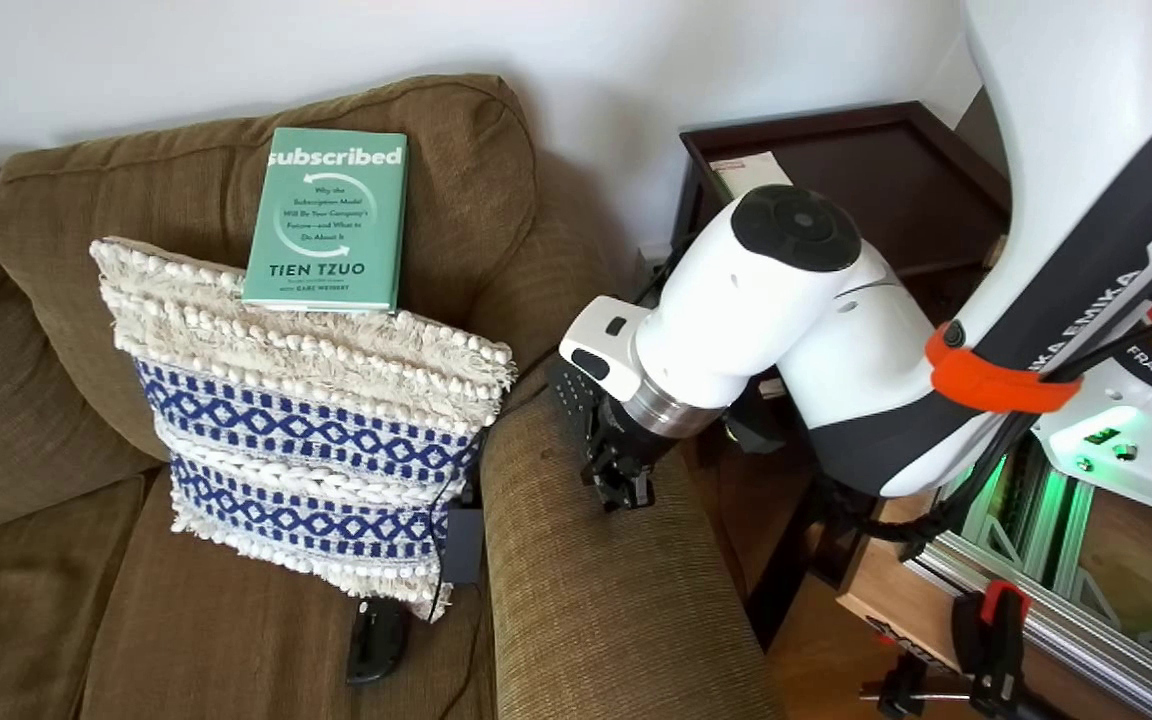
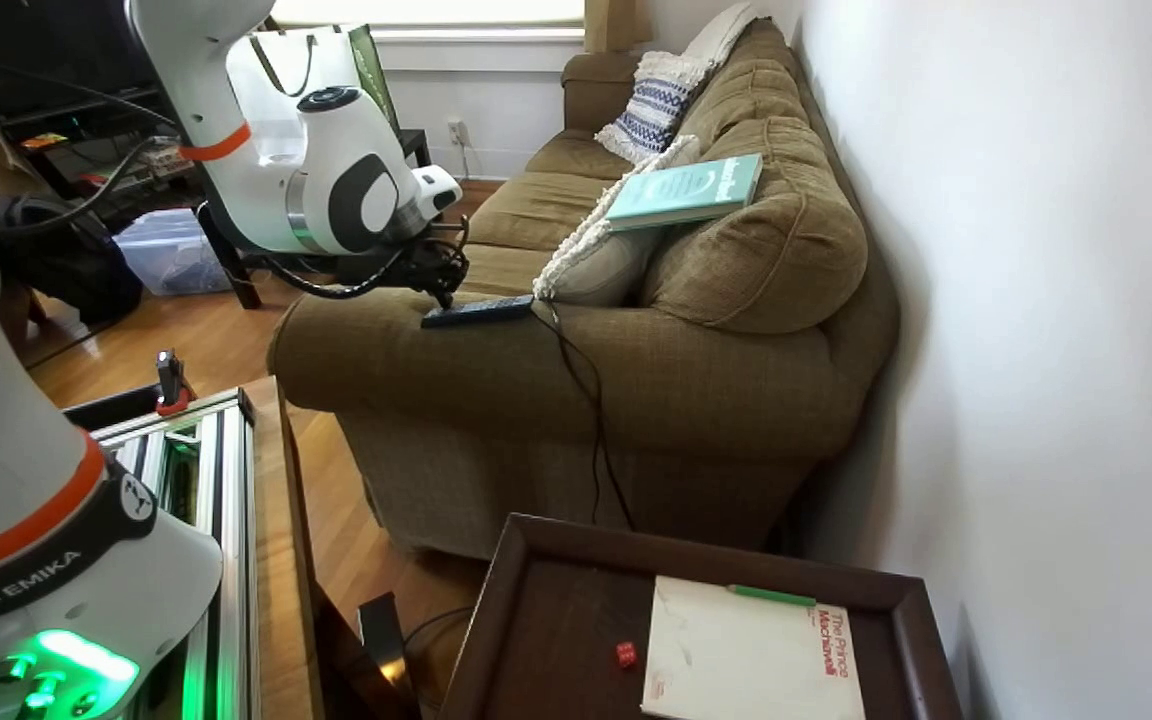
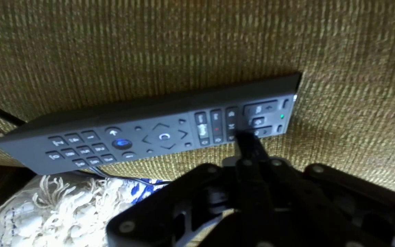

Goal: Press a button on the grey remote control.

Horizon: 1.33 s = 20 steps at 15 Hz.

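My pincer (image 3: 247, 139), pressed together, is pointing at the grey remote control (image 3: 153, 132), lying on the surface (image 3: 149, 44) near the pillow (image 1: 306, 430), at whose end away from that pillow I am apparently lining up the press, next needing a short downward push.

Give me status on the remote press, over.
Jaws shut, right at the grey remote control; contact can't be told. Remote lying buttons-up on sofa arm. Black cables by its end away from the jaws, seemingly not blocking.
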### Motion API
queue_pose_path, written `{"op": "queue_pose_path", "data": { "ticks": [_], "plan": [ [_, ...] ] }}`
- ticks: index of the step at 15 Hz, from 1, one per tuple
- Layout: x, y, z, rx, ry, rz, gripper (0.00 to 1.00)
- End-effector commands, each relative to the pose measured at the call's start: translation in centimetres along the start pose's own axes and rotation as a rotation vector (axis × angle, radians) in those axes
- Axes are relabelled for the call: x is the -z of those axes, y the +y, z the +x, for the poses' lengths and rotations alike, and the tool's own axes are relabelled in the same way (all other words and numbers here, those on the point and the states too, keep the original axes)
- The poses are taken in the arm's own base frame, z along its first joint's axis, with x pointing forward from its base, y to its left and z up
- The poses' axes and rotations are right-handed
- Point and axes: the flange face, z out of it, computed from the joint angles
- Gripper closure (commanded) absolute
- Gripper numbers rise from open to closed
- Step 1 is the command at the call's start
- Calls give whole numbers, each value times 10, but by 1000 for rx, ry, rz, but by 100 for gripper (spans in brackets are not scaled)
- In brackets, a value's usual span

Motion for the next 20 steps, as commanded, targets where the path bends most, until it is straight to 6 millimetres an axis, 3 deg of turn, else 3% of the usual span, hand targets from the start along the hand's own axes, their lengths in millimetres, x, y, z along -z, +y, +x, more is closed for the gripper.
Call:
{"op": "queue_pose_path", "data": {
  "ticks": [1, 9, 13, 16, 17, 18, 20],
  "plan": [
    [-13, 11, -32, -69, -132, 17, 100],
    [31, 8, 11, -170, -164, 99, 100],
    [51, -4, 36, -263, -90, 183, 100],
    [71, 1, 43, -340, -55, 169, 100],
    [79, 4, 43, -359, -48, 161, 74],
    [89, 8, 40, -364, -49, 134, 73],
    [109, 16, 33, -372, -72, 94, 60]
  ]
}}
